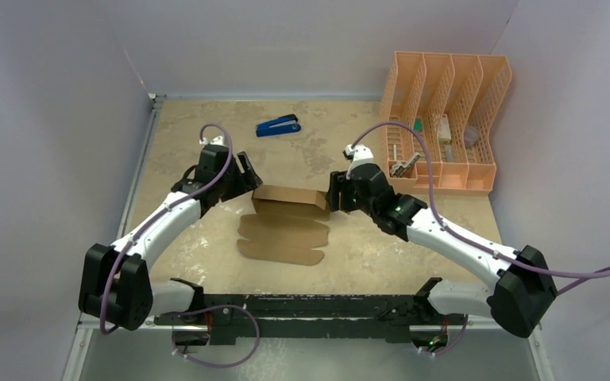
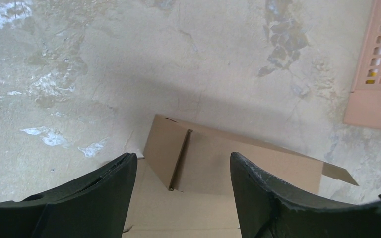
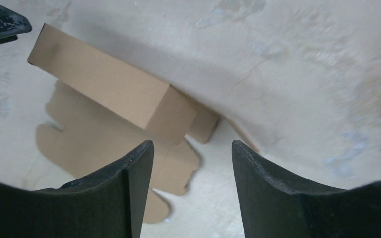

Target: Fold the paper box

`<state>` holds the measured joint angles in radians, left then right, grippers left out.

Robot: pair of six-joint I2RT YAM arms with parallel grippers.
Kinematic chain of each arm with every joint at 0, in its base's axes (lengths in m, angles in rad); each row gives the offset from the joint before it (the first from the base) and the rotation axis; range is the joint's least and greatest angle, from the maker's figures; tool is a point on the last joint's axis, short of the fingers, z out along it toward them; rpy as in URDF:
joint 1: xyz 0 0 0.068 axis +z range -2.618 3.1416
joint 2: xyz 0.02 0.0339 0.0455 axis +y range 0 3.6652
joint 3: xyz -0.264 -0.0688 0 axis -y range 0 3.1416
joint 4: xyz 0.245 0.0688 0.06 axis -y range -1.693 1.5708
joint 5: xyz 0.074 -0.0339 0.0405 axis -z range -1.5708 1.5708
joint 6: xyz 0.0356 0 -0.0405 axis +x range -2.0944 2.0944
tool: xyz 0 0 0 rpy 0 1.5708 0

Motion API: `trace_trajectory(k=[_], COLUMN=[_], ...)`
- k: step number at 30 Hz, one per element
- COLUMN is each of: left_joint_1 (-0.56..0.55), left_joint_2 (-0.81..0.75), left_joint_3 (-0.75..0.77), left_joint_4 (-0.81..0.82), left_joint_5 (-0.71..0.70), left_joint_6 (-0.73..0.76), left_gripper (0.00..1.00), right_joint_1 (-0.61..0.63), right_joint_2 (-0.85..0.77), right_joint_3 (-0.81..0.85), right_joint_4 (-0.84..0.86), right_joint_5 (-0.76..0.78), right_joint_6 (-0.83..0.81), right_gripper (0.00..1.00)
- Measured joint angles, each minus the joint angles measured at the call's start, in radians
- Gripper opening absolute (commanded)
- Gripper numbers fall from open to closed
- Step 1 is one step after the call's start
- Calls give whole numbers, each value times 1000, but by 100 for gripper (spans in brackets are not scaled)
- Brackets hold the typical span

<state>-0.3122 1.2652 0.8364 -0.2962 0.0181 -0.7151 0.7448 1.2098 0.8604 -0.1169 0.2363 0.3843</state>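
Observation:
The paper box (image 1: 287, 216) is plain brown cardboard in mid-table. Its far part stands up as a long rectangular wall section and its near part lies flat with rounded flaps. My left gripper (image 1: 246, 176) is open at the box's left end, with the raised wall (image 2: 213, 163) between and beyond its fingers. My right gripper (image 1: 334, 193) is open at the box's right end. In the right wrist view the folded section (image 3: 114, 87) sits ahead and to the left of the fingers, apart from them. Neither gripper holds anything.
A peach-orange mesh file organizer (image 1: 447, 119) with small items stands at the back right; its corner shows in the left wrist view (image 2: 377, 64). A blue stapler (image 1: 278, 125) lies at the back centre. Grey walls enclose the table on the left, back and right.

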Motion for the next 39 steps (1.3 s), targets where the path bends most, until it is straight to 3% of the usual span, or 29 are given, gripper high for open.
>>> trace_trajectory(k=[7,16,27,34,39], left_joint_1=[4,5,5,5,5], left_joint_2=[63,83,92,92,92], left_joint_3=[26,50,50,47,30], left_joint_4=[-36,-36,-32,-10,5], left_joint_5=[5,31,87,117,130], left_joint_6=[35,69,63,34,8], left_gripper=[69,69,69,69,68], right_joint_1=[0,0,0,0,0], right_joint_2=[60,170,360,401,421], right_joint_3=[-134,-238,-238,-238,-243], right_joint_4=[101,307,475,621,721], right_joint_5=[-72,-34,27,10,-37], right_joint_6=[243,385,422,377,318], right_gripper=[52,46,43,22,15])
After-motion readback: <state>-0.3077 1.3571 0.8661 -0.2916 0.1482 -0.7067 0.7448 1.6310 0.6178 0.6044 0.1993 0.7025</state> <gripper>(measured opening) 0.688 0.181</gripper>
